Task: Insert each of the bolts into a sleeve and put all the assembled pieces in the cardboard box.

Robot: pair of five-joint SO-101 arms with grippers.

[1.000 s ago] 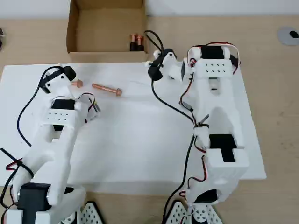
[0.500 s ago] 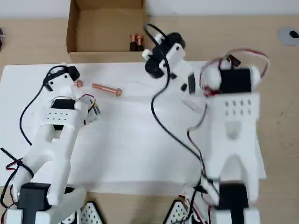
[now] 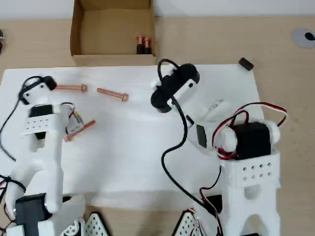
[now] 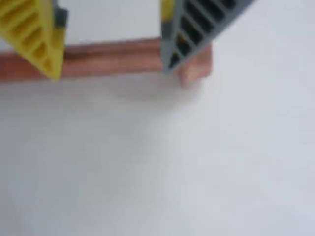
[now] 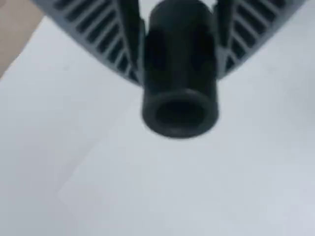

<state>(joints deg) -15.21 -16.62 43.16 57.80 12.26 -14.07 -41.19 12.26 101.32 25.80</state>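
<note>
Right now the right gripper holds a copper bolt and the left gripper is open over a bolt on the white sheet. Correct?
Not quite. The right gripper holds a black sleeve, not a copper bolt, as the right wrist view shows. The left gripper is indeed open over a bolt on the white sheet.

1. Three bare bolts: one [image 3: 71, 88] at 10 o'clock, one [image 3: 112, 94] at 11, one [image 3: 78, 131] at 9.
2. Two empty sleeves: one sleeve [image 3: 246, 64] at 2 o'clock, the other [image 5: 179, 93] gripped.
3. Two assembled pieces [image 3: 143, 45] at 12 o'clock.
4. One cardboard box [image 3: 78, 34].
5. Two arms [image 3: 42, 147] [image 3: 246, 162].
</note>
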